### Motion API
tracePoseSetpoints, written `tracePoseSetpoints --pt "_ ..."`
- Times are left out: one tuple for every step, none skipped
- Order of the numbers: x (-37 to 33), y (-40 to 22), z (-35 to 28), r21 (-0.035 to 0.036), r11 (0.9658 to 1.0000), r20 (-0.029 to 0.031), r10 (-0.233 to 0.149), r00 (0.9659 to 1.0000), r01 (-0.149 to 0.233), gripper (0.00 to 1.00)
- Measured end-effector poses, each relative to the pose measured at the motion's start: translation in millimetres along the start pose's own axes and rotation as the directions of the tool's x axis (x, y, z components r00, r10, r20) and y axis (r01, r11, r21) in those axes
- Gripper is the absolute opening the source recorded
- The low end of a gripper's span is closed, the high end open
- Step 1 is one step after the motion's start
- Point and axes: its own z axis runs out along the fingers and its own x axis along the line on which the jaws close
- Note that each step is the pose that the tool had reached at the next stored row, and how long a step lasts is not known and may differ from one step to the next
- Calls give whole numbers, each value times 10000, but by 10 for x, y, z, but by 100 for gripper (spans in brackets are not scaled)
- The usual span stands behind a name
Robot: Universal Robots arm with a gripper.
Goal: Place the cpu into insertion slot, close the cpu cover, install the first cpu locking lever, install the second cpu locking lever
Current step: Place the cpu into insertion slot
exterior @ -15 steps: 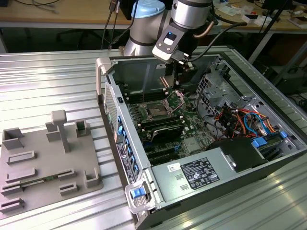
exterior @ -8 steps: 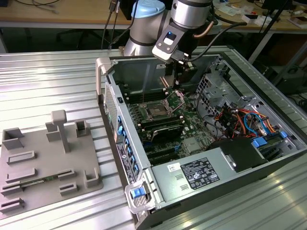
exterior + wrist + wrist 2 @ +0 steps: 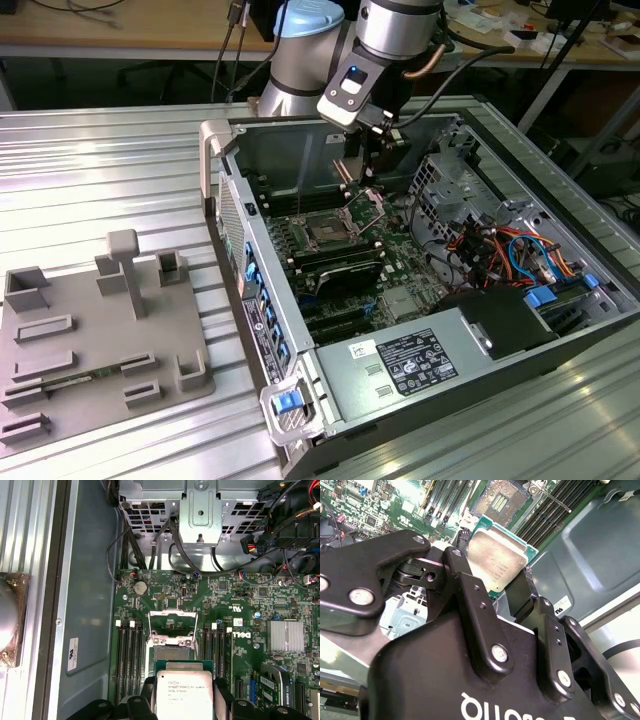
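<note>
My gripper [image 3: 366, 160] hangs inside the open computer case, above the green board, shut on the cpu [image 3: 496, 562]. The cpu is a flat square chip with a silver-grey top, and a black finger [image 3: 470, 595] presses on each side of it. In the first wrist view the cpu [image 3: 184, 692] sits between the fingers of the gripper [image 3: 184, 702]. The insertion slot [image 3: 328, 232] is a dark square socket lying bare on the board, and the second wrist view shows the slot [image 3: 500, 500] beyond the chip. The cpu cover [image 3: 172, 626] stands swung up and open, and it is the silver frame [image 3: 368, 207] behind the socket.
Long black memory slots [image 3: 129, 660] flank the socket on both sides. A small ribbed heatsink [image 3: 286, 636] sits on the board. A metal drive cage [image 3: 200, 510] and cable bundles [image 3: 510, 250] crowd one end of the case. A grey parts fixture [image 3: 100, 340] lies outside the case.
</note>
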Motion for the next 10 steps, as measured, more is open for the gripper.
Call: tracePoseSetpoints --pt "0 0 0 0 10000 0 0 10000 0 55" --pt "0 0 0 0 10000 0 0 10000 0 55" --pt "1 0 7 -3 10000 -3 0 10000 0 55" --pt "1 -2 27 -2 10000 -1 0 10000 0 55" --pt "0 -6 62 -1 10000 1 0 10000 0 55" --pt "0 -9 94 -2 10000 0 9 10000 -9 55" --pt "2 -13 132 -2 10000 9 75 10000 -75 55" --pt "2 -15 154 -3 9999 14 135 9999 -135 55" --pt "2 -17 172 -4 9998 19 186 9998 -186 55" --pt "2 -24 199 -5 9997 24 244 9997 -244 55"
